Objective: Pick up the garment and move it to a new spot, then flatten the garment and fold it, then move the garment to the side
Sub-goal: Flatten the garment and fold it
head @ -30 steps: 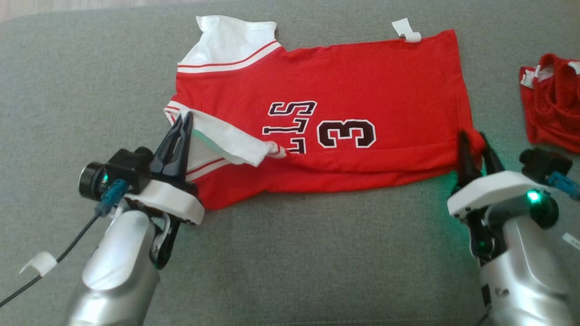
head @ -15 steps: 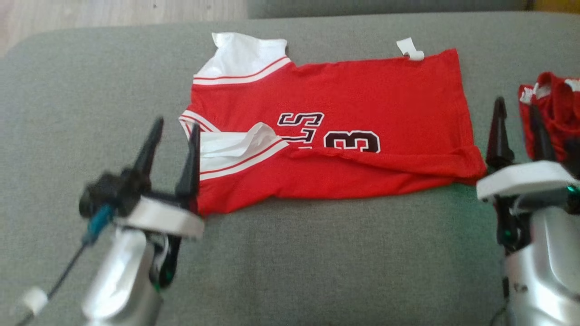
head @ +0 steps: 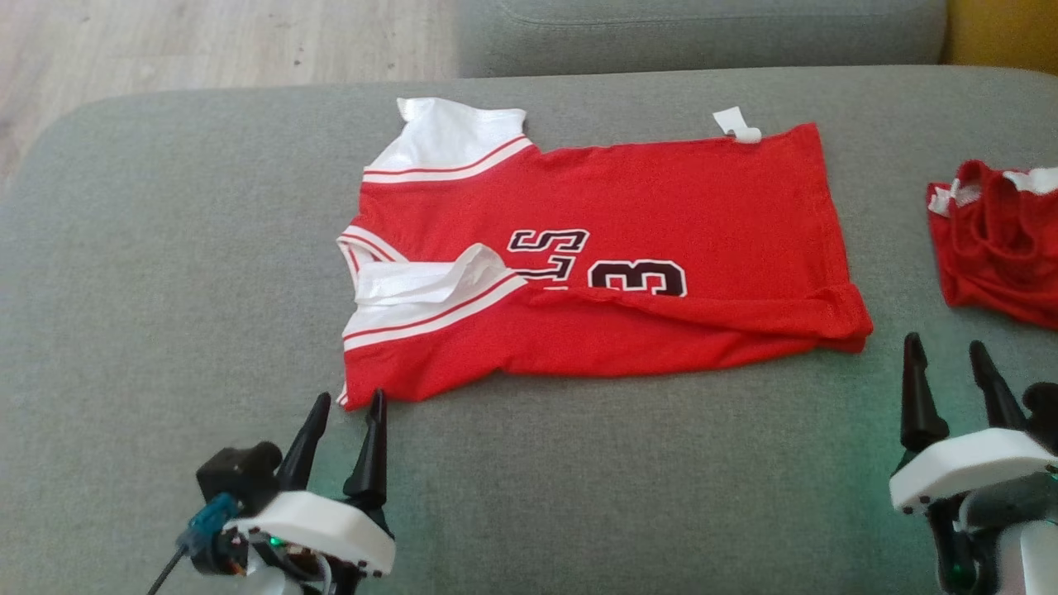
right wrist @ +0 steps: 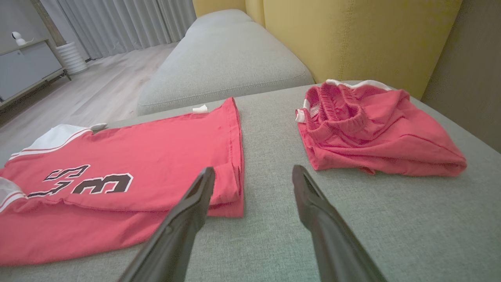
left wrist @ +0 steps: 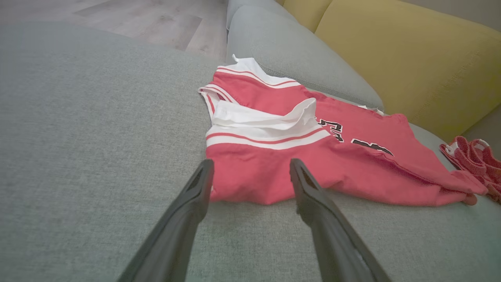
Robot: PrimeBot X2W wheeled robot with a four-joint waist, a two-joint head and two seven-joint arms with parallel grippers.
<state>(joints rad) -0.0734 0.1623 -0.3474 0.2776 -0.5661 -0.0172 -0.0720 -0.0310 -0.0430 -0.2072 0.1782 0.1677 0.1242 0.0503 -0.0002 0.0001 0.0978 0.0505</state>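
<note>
On grey cushion (head: 579, 463): red jersey (head: 661, 190) part-folded; left claw (head: 350, 397), right claw (head: 943, 341) spread, empty, seemingly clear of cloth.

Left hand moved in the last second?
Yes. The left hand has backed off the jersey: it was shut over the white sleeve, now it's open, just short of the near left corner.
</note>
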